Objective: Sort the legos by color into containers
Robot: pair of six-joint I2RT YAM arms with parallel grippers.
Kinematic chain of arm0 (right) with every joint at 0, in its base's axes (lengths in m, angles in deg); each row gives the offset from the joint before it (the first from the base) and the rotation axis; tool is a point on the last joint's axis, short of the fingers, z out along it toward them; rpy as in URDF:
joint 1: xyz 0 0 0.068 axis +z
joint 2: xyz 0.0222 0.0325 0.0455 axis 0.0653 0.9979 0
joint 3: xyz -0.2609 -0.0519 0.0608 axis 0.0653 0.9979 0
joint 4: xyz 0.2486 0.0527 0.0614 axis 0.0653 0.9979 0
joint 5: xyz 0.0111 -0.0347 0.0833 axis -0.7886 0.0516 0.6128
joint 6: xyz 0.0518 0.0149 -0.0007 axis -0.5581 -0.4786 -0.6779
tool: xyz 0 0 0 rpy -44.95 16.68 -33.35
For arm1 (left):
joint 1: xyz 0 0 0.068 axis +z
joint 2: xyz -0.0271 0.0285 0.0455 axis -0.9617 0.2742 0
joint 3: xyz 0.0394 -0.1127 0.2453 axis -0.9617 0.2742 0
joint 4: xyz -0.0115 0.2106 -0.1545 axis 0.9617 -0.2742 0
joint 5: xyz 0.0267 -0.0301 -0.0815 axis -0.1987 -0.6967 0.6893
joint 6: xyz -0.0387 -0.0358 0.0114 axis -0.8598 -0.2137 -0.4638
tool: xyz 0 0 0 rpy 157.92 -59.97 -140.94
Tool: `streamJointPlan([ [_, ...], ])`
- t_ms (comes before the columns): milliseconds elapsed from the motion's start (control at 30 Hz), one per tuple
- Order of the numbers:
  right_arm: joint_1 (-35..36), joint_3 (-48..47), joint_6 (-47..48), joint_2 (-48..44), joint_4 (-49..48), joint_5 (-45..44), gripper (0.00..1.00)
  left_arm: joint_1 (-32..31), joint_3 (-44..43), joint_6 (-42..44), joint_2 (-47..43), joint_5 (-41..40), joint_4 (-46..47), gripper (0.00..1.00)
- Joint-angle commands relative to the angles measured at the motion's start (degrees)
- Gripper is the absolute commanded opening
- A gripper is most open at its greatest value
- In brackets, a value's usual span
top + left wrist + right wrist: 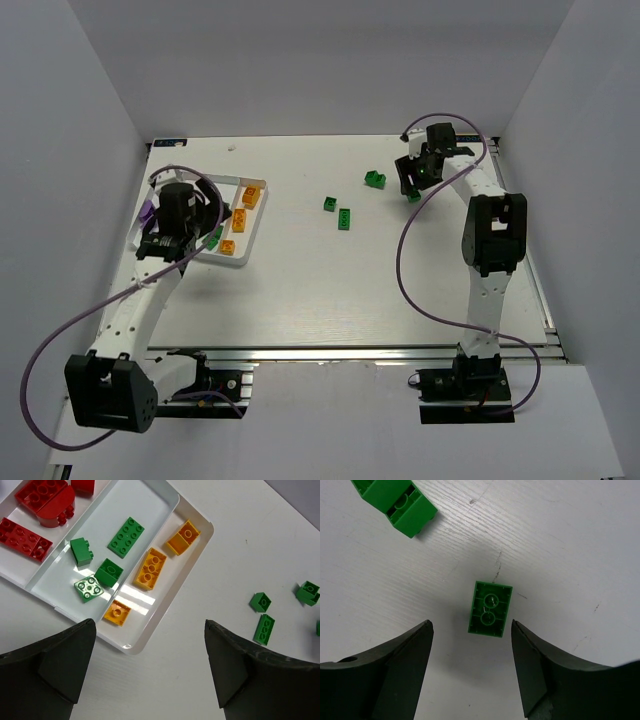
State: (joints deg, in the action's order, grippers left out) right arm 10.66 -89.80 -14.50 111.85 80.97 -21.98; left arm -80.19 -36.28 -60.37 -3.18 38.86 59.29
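Note:
The white tray holds red legos, green legos and orange-yellow legos, each colour in its own long compartment. In the top view the tray lies far left, with a purple lego at its left side. My left gripper is open and empty above the tray's near corner. My right gripper is open over the table. An upside-down green lego lies just ahead of its fingertips, untouched. Another green lego lies further off.
Three loose green legos lie on the table between the tray and my right gripper. They also show at the right of the left wrist view, one being a long green lego. White walls close off three sides.

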Motion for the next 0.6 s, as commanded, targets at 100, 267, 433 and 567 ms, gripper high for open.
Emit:
streamJointPlan([
  [100,0.1,-0.3,-1.2,1.2,-1.7,-4.1,0.68,0.3,2.5,-1.3,-5.2,0.6,-2.5,0.98],
  [267,0.0,-0.4,-1.5,3.2,-3.0,-5.4,0.68,0.4,3.8,-1.5,-7.5,0.8,-3.4,0.98],
  [433,0.0,-1.6,-1.4,6.1,-2.5,-5.4,0.66,0.3,4.3,-2.1,-8.2,1.5,-3.4,0.98],
  [567,0.0,-1.6,-1.4,6.6,-2.4,-5.2,0.53,0.3,4.5,-2.7,-8.7,1.9,-3.1,0.98],
])
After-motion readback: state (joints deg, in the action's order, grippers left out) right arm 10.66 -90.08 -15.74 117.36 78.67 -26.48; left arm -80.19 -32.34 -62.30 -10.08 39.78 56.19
